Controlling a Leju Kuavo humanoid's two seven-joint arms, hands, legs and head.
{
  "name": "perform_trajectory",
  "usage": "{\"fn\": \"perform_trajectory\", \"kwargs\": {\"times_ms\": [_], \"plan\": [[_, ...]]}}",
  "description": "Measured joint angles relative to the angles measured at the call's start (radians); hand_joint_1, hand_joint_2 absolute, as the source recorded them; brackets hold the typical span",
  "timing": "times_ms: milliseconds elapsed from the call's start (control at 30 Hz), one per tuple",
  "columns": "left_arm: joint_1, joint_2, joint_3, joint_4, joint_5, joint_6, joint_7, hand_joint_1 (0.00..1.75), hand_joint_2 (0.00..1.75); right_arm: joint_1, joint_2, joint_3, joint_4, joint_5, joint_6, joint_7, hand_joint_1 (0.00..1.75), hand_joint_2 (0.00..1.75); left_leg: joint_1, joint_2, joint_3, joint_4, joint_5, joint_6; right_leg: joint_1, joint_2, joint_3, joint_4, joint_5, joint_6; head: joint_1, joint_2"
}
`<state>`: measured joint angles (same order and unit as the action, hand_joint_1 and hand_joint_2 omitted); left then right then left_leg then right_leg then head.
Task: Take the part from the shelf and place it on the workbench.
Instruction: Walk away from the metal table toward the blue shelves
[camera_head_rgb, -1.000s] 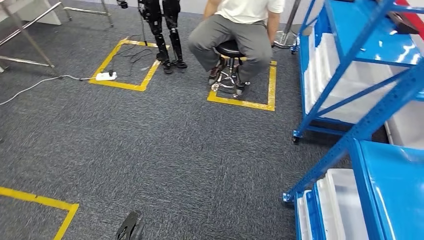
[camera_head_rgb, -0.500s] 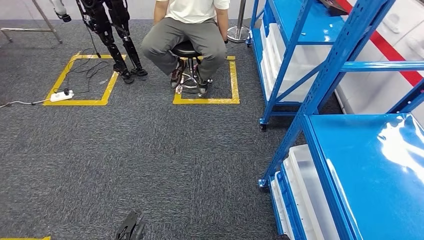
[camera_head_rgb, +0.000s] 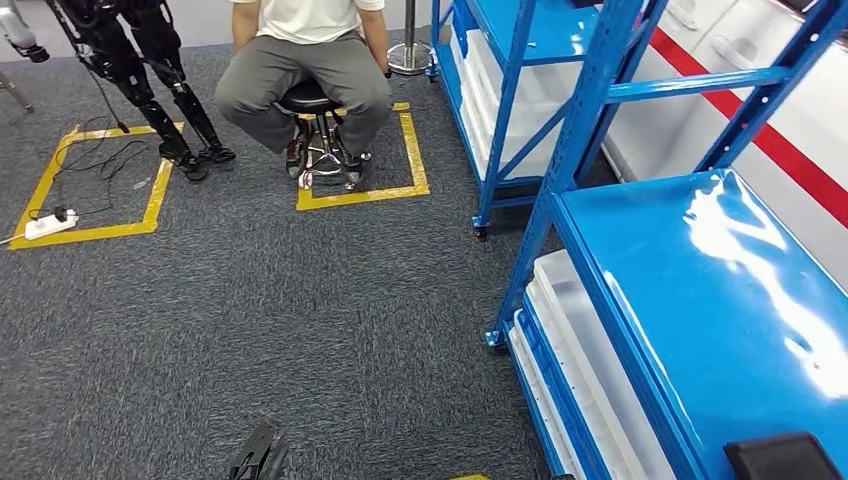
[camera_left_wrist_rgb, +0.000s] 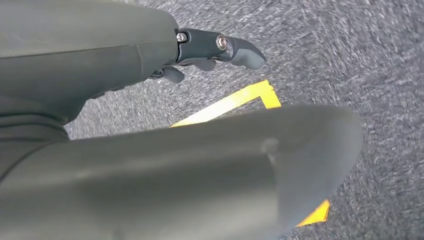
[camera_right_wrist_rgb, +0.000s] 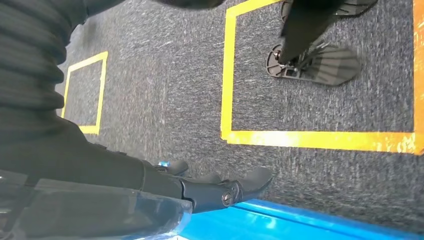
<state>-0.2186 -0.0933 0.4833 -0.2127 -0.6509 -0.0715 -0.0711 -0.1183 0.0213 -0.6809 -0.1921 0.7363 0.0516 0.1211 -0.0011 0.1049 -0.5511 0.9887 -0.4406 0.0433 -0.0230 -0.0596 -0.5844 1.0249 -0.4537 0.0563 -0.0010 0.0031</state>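
Both hands, left (camera_left_wrist_rgb: 210, 50) and right (camera_right_wrist_rgb: 220, 187), hang with fingers loosely extended, holding nothing; the blue metal shelf (camera_head_rgb: 700, 290) stands beside the right.

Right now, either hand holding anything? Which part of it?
Nothing held. Left hand and right hand hang over the carpet with nothing in the fingers.

A robotics test lab or workshop. Blue steel shelving racks (camera_head_rgb: 560, 150) on casters hold white plastic bins (camera_head_rgb: 575, 330) over grey carpet (camera_head_rgb: 300, 330) marked with yellow tape squares (camera_head_rgb: 355, 195). A person sits on a rolling stool (camera_head_rgb: 318, 110) inside 1 square; a second black legged robot (camera_head_rgb: 130, 70) stands in another beside a power strip (camera_head_rgb: 50, 224).
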Motion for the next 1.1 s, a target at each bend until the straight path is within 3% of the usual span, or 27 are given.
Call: {"fn": "perform_trajectory", "kwargs": {"times_ms": [67,133,167,200,267,300,333,367,400,433,500,567,667,733,800,867,900,933,1000,1067,1100], "plan": [[-0.001,0.001,0.000,0.000,0.000,0.000,0.000,0.00,0.00,-0.004,0.000,0.000,0.000,0.000,-0.001,0.000,0.00,1.75,-0.004,0.022,0.003,0.002,-0.006,-0.015,0.006,-0.022,0.024,-0.049,0.014,-0.016,-0.002,0.000],[-0.003,0.000,0.000,0.000,0.000,0.000,0.000,0.00,0.00,-0.003,0.000,0.000,0.000,0.000,-0.002,0.000,0.00,1.75,-0.001,0.040,0.008,0.004,-0.012,-0.029,0.004,0.004,0.019,-0.051,0.019,-0.033,-0.003,0.000],[-0.005,-0.001,0.000,0.000,0.000,0.001,0.000,0.00,0.00,-0.001,0.000,-0.001,0.000,0.000,-0.003,0.000,0.00,1.75,0.004,0.028,0.008,0.013,-0.020,-0.037,0.000,0.017,0.018,-0.052,0.022,-0.039,-0.004,0.000],[-0.006,-0.001,0.000,0.000,0.000,0.002,0.000,0.00,0.00,0.000,0.000,-0.001,0.000,0.001,-0.003,0.000,0.00,1.75,0.008,0.001,-0.001,0.041,-0.042,-0.043,-0.005,0.030,0.019,-0.053,0.026,-0.047,-0.005,0.000],[-0.002,0.000,0.000,0.000,-0.001,0.003,0.000,0.00,0.00,-0.002,0.001,-0.001,0.000,0.004,-0.003,0.000,0.00,1.75,0.014,-0.072,-0.046,0.159,-0.115,-0.052,-0.008,0.057,0.020,-0.053,0.032,-0.057,-0.008,0.000],[0.002,0.000,0.000,0.000,-0.002,0.002,0.001,0.00,0.00,-0.004,0.001,-0.001,0.000,0.005,-0.003,0.000,0.00,1.75,0.015,-0.092,-0.077,0.233,-0.152,-0.052,-0.006,0.072,0.019,-0.052,0.034,-0.061,-0.009,0.000],[0.005,0.000,0.000,0.000,-0.004,0.002,0.002,0.00,0.00,-0.004,0.001,-0.001,0.000,0.006,-0.002,0.000,0.00,1.75,0.015,-0.100,-0.102,0.289,-0.173,-0.051,-0.003,0.088,0.018,-0.051,0.035,-0.062,-0.009,0.000],[0.007,0.000,0.000,0.000,-0.006,0.002,0.002,0.00,0.00,-0.004,0.001,-0.001,0.000,0.006,-0.001,0.000,0.00,1.75,0.015,-0.103,-0.116,0.314,-0.174,-0.049,-0.001,0.103,0.018,-0.050,0.036,-0.063,-0.009,0.000],[0.008,0.000,0.000,0.001,-0.008,0.002,0.002,0.00,0.00,-0.003,0.001,-0.002,0.000,0.007,0.000,0.000,0.00,1.75,0.015,-0.106,-0.110,0.298,-0.153,-0.046,0.001,0.119,0.018,-0.049,0.036,-0.063,-0.009,0.000],[0.008,0.000,0.000,0.000,-0.011,0.001,0.002,0.00,0.00,-0.002,0.001,-0.002,0.000,0.008,0.001,0.000,0.00,1.75,0.015,-0.113,-0.088,0.244,-0.116,-0.041,0.002,0.135,0.019,-0.047,0.036,-0.063,-0.009,0.000],[0.007,0.002,0.000,0.000,-0.016,0.000,0.003,0.00,0.00,-0.002,0.002,-0.002,0.000,0.009,0.001,0.000,0.00,1.75,0.016,-0.158,-0.026,0.102,-0.043,-0.032,0.005,0.165,0.016,-0.043,0.037,-0.061,-0.008,0.000],[0.006,0.004,0.000,0.000,-0.021,-0.001,0.004,0.00,0.00,-0.002,0.003,-0.003,0.000,0.009,0.001,0.000,0.00,1.75,0.015,-0.191,0.001,0.033,-0.020,-0.025,0.006,0.188,0.007,-0.041,0.042,-0.054,-0.008,0.000],[0.001,0.002,0.000,0.000,-0.022,-0.009,0.011,0.00,0.00,0.005,0.002,-0.007,0.000,0.009,0.001,0.000,0.00,1.75,0.012,-0.163,0.002,0.016,-0.010,-0.011,0.007,0.212,-0.011,-0.047,0.053,-0.034,-0.008,0.000],[-0.004,0.001,0.000,0.000,-0.018,-0.017,0.018,0.00,0.00,0.008,0.002,-0.012,0.000,0.009,0.001,0.000,0.00,1.75,0.013,-0.137,0.003,-0.005,0.007,0.001,0.013,0.174,-0.038,-0.013,0.034,-0.031,-0.006,0.000],[-0.004,0.001,0.000,0.000,-0.014,-0.025,0.026,0.00,0.00,0.005,0.002,-0.016,0.000,0.010,0.001,0.000,0.00,1.75,0.007,-0.106,-0.001,-0.012,0.014,0.006,0.015,0.110,-0.097,0.109,-0.025,-0.041,-0.002,0.000],[0.000,0.003,0.002,0.001,-0.011,-0.029,0.035,0.00,0.00,0.003,0.002,-0.019,0.000,0.013,0.001,0.000,0.00,1.75,0.003,-0.072,-0.006,-0.011,0.014,0.007,0.014,0.079,-0.143,0.220,-0.066,-0.044,0.000,0.000],[0.002,0.003,0.002,0.001,-0.011,-0.030,0.037,0.00,0.00,0.003,0.002,-0.019,0.000,0.015,0.001,0.000,0.00,1.75,0.002,-0.057,-0.007,-0.011,0.014,0.006,0.013,0.071,-0.135,0.217,-0.063,-0.038,0.000,0.000],[0.002,0.003,0.002,0.001,-0.012,-0.031,0.038,0.00,0.00,0.003,0.002,-0.019,0.000,0.016,0.001,0.000,0.00,1.75,0.002,-0.043,-0.008,-0.011,0.015,0.006,0.011,0.062,-0.106,0.177,-0.048,-0.030,0.000,0.000],[0.002,0.004,0.003,0.000,-0.012,-0.030,0.038,0.00,0.00,-0.001,0.001,-0.019,0.000,0.019,0.001,0.000,0.00,1.75,-0.001,-0.017,-0.007,-0.009,0.014,-0.001,0.009,0.014,-0.014,0.033,-0.012,-0.018,0.000,0.000],[0.002,0.005,0.003,0.000,-0.012,-0.028,0.038,0.00,0.00,-0.008,0.001,-0.019,0.000,0.021,0.001,0.000,0.00,1.75,-0.006,0.006,-0.004,-0.006,0.010,-0.012,0.010,-0.020,0.035,-0.050,0.005,-0.025,-0.002,0.000],[0.001,0.006,0.003,0.000,-0.012,-0.026,0.038,0.00,0.00,-0.010,0.001,-0.019,0.000,0.022,0.002,-0.001,0.00,1.75,-0.007,0.018,-0.001,-0.005,0.007,-0.018,0.012,-0.018,0.033,-0.056,0.006,-0.032,-0.003,0.000]]}}
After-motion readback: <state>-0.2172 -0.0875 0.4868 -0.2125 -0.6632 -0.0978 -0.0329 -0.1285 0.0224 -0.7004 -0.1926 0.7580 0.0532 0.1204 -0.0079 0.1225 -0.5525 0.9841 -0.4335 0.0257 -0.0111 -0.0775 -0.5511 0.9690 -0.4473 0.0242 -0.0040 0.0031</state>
